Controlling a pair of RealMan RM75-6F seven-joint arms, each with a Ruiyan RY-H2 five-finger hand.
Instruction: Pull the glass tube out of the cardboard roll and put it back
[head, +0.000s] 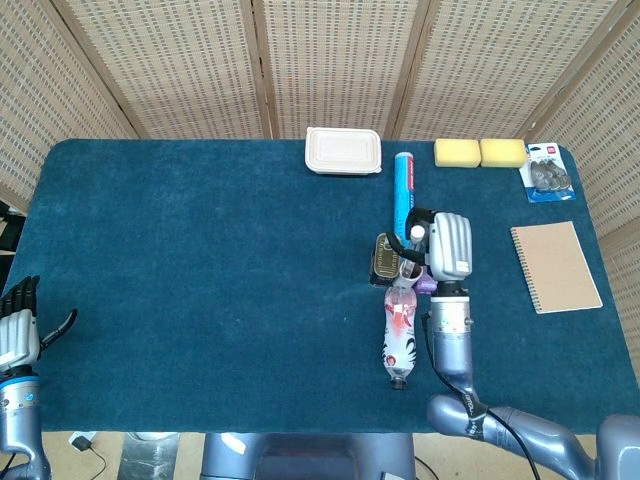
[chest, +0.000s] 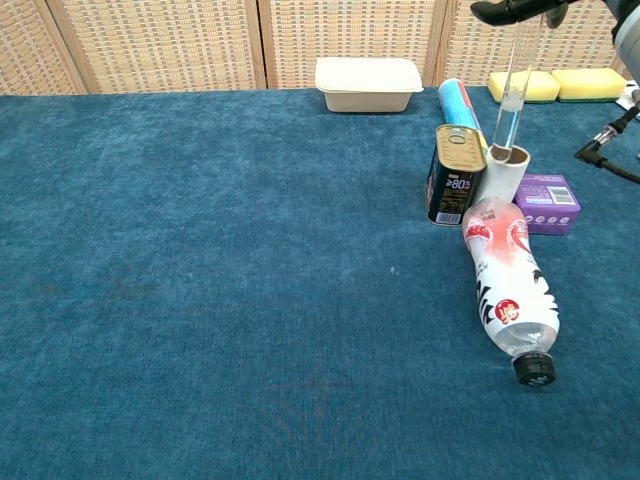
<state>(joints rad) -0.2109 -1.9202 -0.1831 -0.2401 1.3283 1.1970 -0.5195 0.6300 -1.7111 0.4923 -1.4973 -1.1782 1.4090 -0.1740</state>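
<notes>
Our right hand (head: 447, 247) pinches the glass tube (chest: 510, 92) just above the cardboard roll (chest: 503, 172) below it; if we tilt, it bumps the rim and tips it over.

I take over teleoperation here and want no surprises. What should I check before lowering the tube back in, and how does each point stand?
1. Glass tube held by right hand: ok, gripped at its top.
2. Tube bottom out of the cardboard roll: cannot tell, it sits right at the rim.
3. Tube upright: ok, only slightly tilted.
4. Roll standing, opening up: ok.
5. Roll free to tip: not ok, tin can and plastic bottle crowd against it.
6. Left hand clear: ok, at the table's near left edge.
</notes>
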